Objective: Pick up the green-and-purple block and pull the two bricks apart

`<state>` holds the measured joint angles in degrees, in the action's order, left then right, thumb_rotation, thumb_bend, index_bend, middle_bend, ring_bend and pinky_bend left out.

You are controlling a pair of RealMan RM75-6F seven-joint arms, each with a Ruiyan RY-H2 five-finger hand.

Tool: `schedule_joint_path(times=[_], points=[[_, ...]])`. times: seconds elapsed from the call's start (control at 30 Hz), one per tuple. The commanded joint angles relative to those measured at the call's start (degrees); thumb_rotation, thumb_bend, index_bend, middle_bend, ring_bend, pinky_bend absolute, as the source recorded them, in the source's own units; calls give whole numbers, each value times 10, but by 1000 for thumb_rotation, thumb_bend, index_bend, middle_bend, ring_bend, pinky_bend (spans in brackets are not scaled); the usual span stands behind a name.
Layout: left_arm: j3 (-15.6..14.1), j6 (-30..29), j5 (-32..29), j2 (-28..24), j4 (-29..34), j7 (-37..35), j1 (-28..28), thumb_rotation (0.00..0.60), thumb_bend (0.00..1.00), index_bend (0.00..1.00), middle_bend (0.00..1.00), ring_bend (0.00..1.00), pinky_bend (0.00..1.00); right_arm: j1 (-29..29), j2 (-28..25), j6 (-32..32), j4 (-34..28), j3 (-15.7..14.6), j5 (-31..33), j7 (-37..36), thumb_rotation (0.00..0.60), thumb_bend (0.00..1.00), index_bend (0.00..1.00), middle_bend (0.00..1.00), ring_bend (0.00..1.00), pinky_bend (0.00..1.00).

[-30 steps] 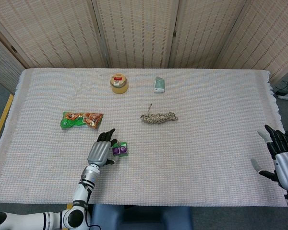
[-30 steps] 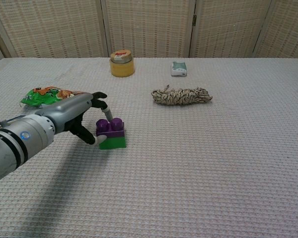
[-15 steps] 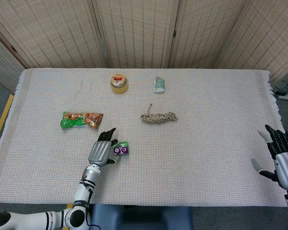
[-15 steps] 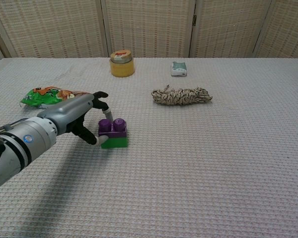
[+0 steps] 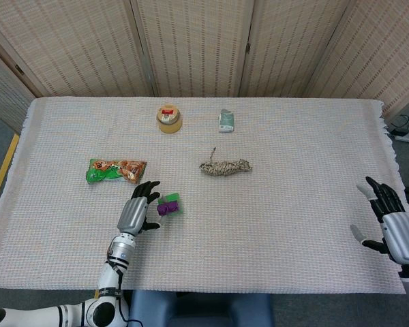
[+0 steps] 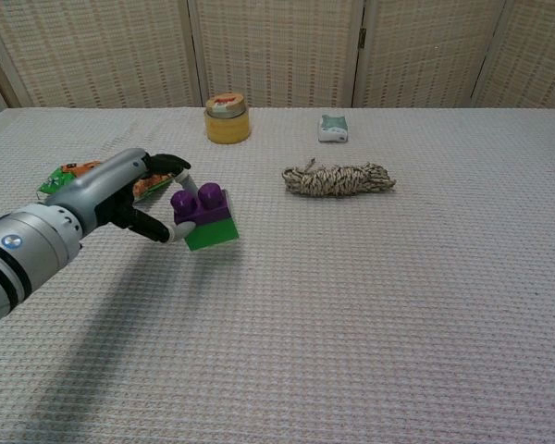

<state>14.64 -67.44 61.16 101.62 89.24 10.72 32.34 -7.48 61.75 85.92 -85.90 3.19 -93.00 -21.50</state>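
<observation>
Lifted and tilted since a second ago, the green-and-purple plastic stacked block [image 6: 204,218] sits pinched in the left hand [image 6: 134,197], so the spread, empty right hand [image 5: 390,225] should grip the green brick squarely.

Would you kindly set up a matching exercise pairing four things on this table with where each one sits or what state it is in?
Things:
1. block
2. rope
3. yellow jar
4. right hand

States:
A. coiled, mid-table
B. open, at the table's right edge
C. tilted, held by the left hand
D. upright at the far side

Pairs: 1-C, 2-A, 3-D, 4-B
</observation>
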Motion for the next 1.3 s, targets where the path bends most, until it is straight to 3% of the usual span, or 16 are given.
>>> schedule_joint_path(times=[0.03,0.33,0.5,0.67,1.0,1.13,1.3], points=[[13,6,-15,-38,62,-32,-19,600,738,741,154,0,0,-36,13,-47,20,-8,-15,-40,600,398,15,0,0,0],[-1,-1,4,-80,124,-57,-40,600,739,745,159,0,0,-119,70,-101,93,-13,-55,-272,600,398,14,0,0,0],[-2,-3,9,-76,130,-56,-36,600,739,746,159,0,0,-185,92,-177,117,-26,-57,-470,600,399,22,0,0,0],[2,-3,5,-58,138,-40,-24,600,739,746,159,0,0,-261,133,-250,181,-44,-71,-660,600,398,51,0,0,0],[15,-17,-8,-39,152,-19,-12,600,738,747,159,0,0,-353,213,-283,260,-82,-110,-826,600,398,64,0,0,0],[24,-20,-20,-38,168,-17,-10,600,738,747,160,0,0,-386,242,-267,284,-103,-134,-891,600,399,65,0,0,0],[32,-26,-31,-41,186,1,-3,600,738,750,163,0,0,-408,270,-237,300,-108,-139,-920,600,399,65,0,0,0]])
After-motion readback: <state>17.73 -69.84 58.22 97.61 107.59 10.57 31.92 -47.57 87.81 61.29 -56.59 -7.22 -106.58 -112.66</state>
